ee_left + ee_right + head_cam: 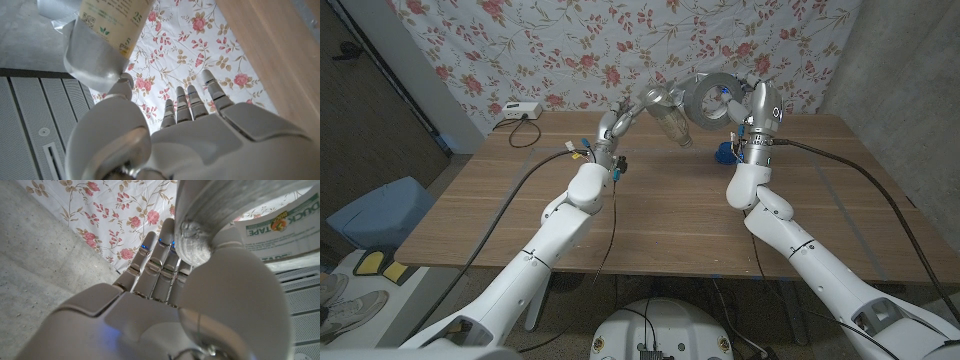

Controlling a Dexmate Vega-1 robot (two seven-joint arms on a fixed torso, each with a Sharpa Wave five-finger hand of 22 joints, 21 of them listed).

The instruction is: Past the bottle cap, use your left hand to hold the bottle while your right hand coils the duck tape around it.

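The clear bottle [668,118] is held tilted above the far middle of the table, its label [112,12] showing in the left wrist view. Silver tape [92,60] is wrapped around the bottle's end, and the thumb [121,90] of my left hand [618,122] presses on that taped part. My right hand [752,102] holds the grey duck tape roll [710,98] up right beside the bottle. In the right wrist view its thumb [220,275] bears on the roll [215,205], whose core reads "DUCK TAPE" [272,227]. A small blue object [725,152], perhaps the cap, lies on the table under the right hand.
A white box [521,111] with a cable sits at the table's far left corner. Black cables [535,170] run along both arms over the wooden table [660,220]. A floral cloth [570,50] hangs behind. A blue bin [375,210] stands on the floor at the left.
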